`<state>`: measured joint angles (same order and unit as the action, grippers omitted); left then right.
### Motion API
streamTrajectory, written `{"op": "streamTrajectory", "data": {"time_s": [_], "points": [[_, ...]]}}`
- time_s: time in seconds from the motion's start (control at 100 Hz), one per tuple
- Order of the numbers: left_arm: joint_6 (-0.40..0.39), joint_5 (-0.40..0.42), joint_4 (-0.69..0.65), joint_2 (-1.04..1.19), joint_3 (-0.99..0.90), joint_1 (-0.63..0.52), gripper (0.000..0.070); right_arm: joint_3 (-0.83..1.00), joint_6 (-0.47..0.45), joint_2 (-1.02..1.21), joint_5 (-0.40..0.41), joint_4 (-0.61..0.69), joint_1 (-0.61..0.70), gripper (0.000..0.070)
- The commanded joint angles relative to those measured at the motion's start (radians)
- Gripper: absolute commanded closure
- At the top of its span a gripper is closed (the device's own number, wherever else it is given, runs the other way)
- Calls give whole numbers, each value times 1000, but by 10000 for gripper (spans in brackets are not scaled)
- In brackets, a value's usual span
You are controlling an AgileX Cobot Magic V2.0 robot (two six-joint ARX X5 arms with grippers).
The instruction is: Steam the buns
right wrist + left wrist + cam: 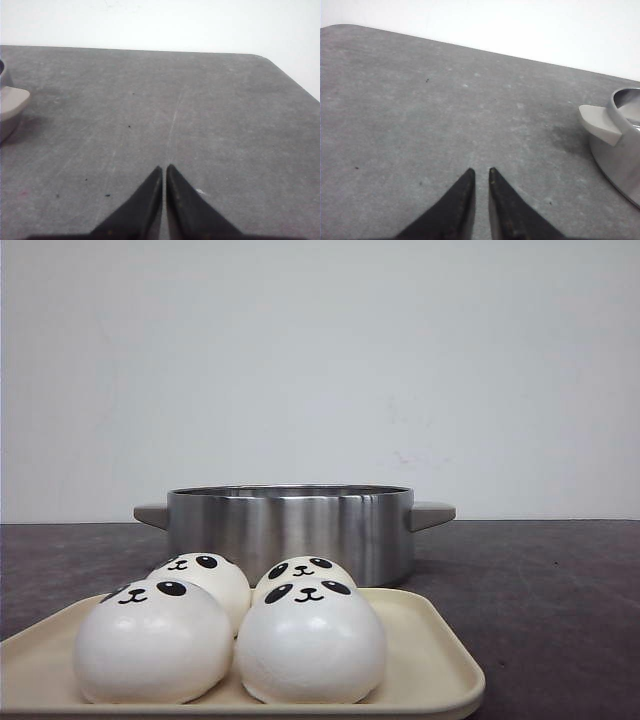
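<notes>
Several white buns with black panda faces sit close together on a cream tray point(435, 665) at the table's near edge; the front pair point(152, 645) point(310, 645) partly hides the back pair point(205, 575) point(300, 568). Neither gripper appears in the front view. In its wrist view my left gripper point(481, 171) hangs over bare grey table, its black fingers a narrow slit apart and holding nothing. The right gripper point(164, 167) is also above bare table, with its fingers together and empty. No bun appears in either wrist view.
A round steel pot point(290, 525) with grey side handles stands just behind the tray, without a lid. Its handle point(600, 122) is off to the side of my left gripper, and the other handle point(12, 100) shows in the right wrist view. A white wall backs the table.
</notes>
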<state>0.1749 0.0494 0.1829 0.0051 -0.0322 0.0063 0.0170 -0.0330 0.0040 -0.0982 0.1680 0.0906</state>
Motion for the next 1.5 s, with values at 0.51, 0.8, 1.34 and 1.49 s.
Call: {"op": "streamTrajectory", "data": {"time_s": [0.51, 0.8, 1.34, 1.49], "points": [[2, -4, 5, -2, 18, 2, 700, -5, 4, 0, -1, -10, 1, 694], [2, -4, 5, -2, 18, 2, 700, -5, 4, 0, -1, -10, 1, 694], [2, -4, 5, -2, 18, 2, 700, -5, -63, 0, 5, -11, 2, 694], [132, -39, 5, -2, 13, 0, 700, -4, -242, 0, 25, -13, 2, 694]]}}
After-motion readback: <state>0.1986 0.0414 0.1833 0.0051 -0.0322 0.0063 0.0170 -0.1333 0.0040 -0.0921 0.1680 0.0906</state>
